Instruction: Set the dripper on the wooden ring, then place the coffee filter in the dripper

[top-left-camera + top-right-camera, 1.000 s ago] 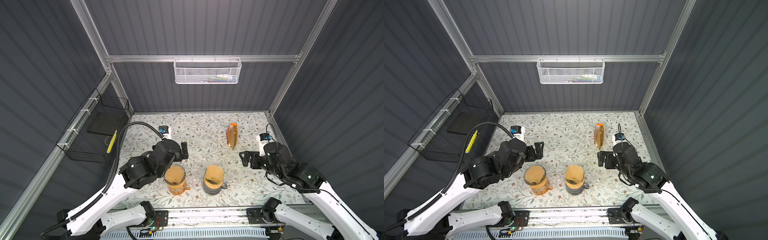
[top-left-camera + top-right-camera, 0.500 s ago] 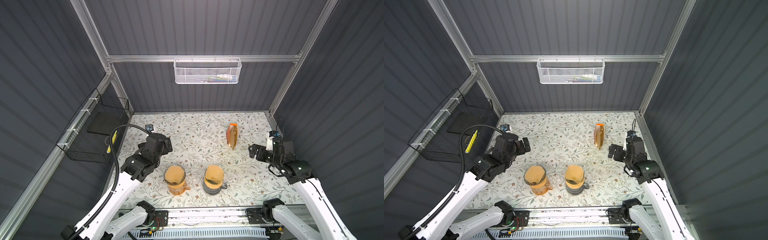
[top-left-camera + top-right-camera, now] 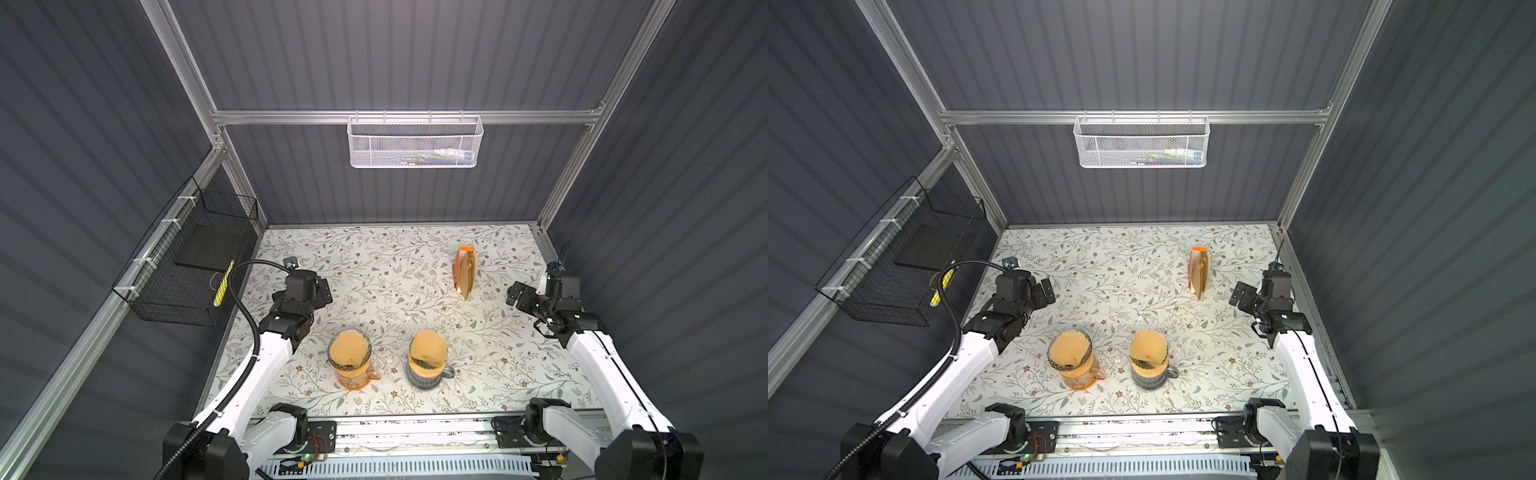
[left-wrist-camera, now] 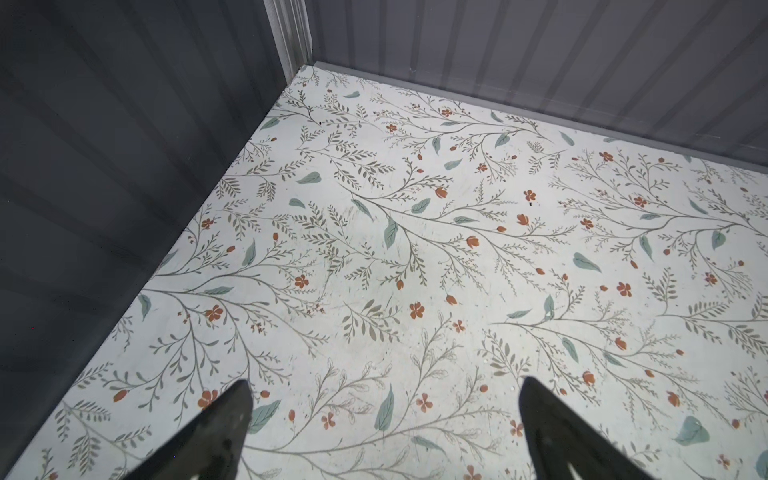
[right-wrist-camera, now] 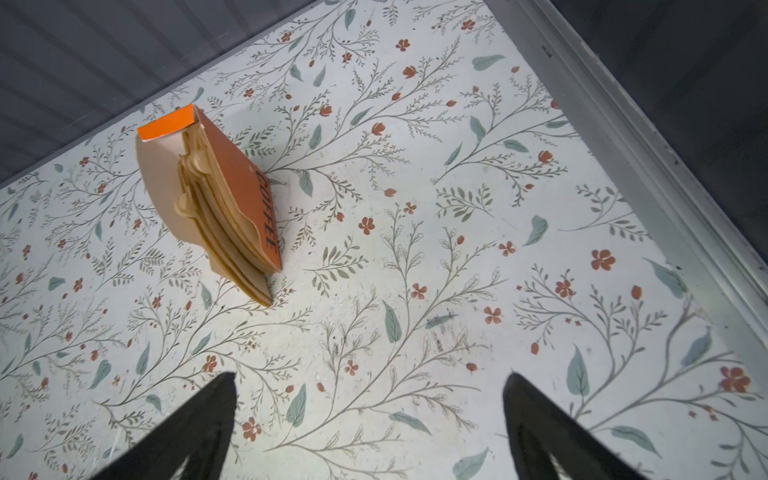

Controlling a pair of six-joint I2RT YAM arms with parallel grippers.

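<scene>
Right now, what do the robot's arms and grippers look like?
The left arm and right arm have white links and black joints; a black ribbed hose runs along the left. The left gripper and right gripper are black with pointed fingers.

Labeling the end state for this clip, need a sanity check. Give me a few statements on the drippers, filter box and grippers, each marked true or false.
1. The dripper on the orange cup and the dripper on the grey mug each hold a paper filter. True.
2. The right gripper is shut on a filter. False: the right gripper is open and empty.
3. The filter box lies flat. False: the filter box stands on edge, with filters showing at its open top.
4. The left gripper is open, with only bare table in its wrist view. True.
5. The filter box stands between the two cups. False: it stands toward the back, on the right gripper's side.
</scene>
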